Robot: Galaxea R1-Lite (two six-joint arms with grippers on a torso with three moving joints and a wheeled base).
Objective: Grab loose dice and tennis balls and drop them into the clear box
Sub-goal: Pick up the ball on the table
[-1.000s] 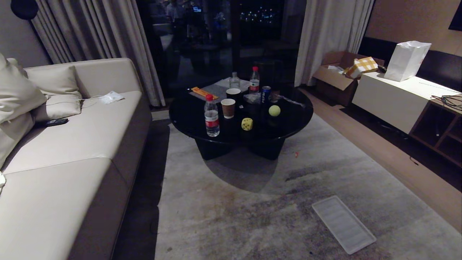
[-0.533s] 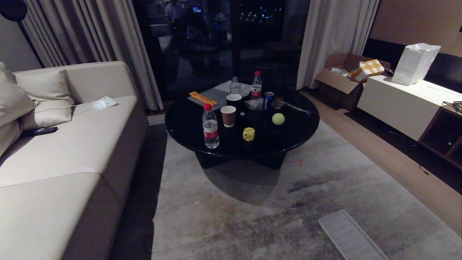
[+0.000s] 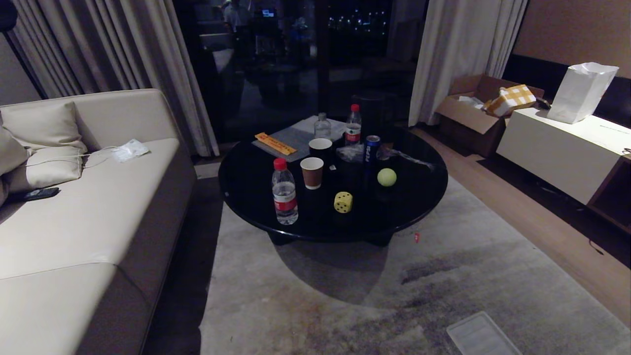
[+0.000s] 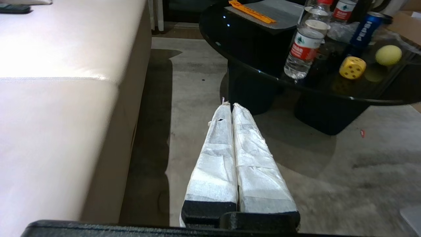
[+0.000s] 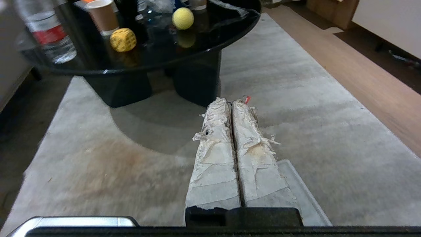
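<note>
Head view: a round counter (image 3: 256, 197) with a glossy black top stands on a grey, worn carpet (image 3: 345, 296). On it lie a pale yellow die (image 3: 343, 202) with rounded corners and dark pips, and a fuzzy yellow-green tennis ball (image 3: 387, 177); they are apart from each other. Near them stand a clear plastic water bottle (image 3: 285, 193) with a red cap, a brown paper cup (image 3: 312, 172) and a blue can (image 3: 371, 148). A shallow ribbed clear box (image 3: 480, 336) lies on the carpet at the lower edge. A smooth beige sofa (image 3: 74, 222) is at the side. No gripper shows here.

Left wrist view: the left gripper (image 4: 229, 104) has its two fingers, wrapped in white tape, pressed together and holding nothing. It is above the carpet, just short of the counter's dark base. The die (image 4: 352, 67) and the tennis ball (image 4: 388, 55) lie on the counter beyond the fingertips and well off to one side.

Right wrist view: the right gripper (image 5: 230, 100) is also fully closed and empty; its tape is frayed and stained. The die (image 5: 123, 39) and the tennis ball (image 5: 183, 18) are well ahead of it on the shiny counter. The ribbed box (image 5: 302, 194) lies under the fingers.
</note>
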